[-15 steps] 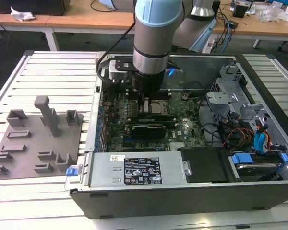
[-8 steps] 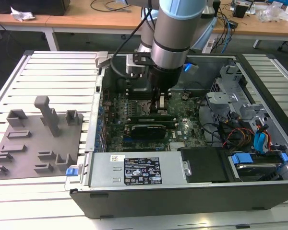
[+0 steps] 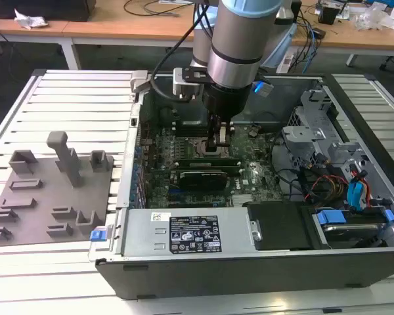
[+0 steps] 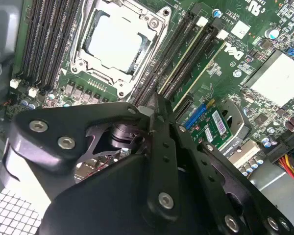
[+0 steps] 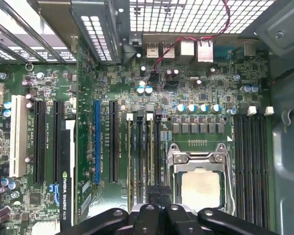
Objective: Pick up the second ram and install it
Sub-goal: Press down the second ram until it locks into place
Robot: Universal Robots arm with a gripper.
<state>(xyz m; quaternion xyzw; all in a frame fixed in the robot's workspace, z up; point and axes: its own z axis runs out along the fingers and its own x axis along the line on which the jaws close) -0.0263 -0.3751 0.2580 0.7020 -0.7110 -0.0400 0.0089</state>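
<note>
Fingers (image 4: 159, 122) pressed together hover near the second ram (image 4: 193, 58), apparently to seat it in its slot beside the processor socket (image 4: 117, 41).

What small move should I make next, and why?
Probably a short, straight press down: the gripper hovers near the middle of the second ram, which already stands in its slot beside the processor socket, and I can't tell whether it is fully seated.

A grey fixture tray (image 3: 49, 197) lies beside the open computer case (image 3: 249, 262) on the slatted table (image 3: 79, 92).
</note>
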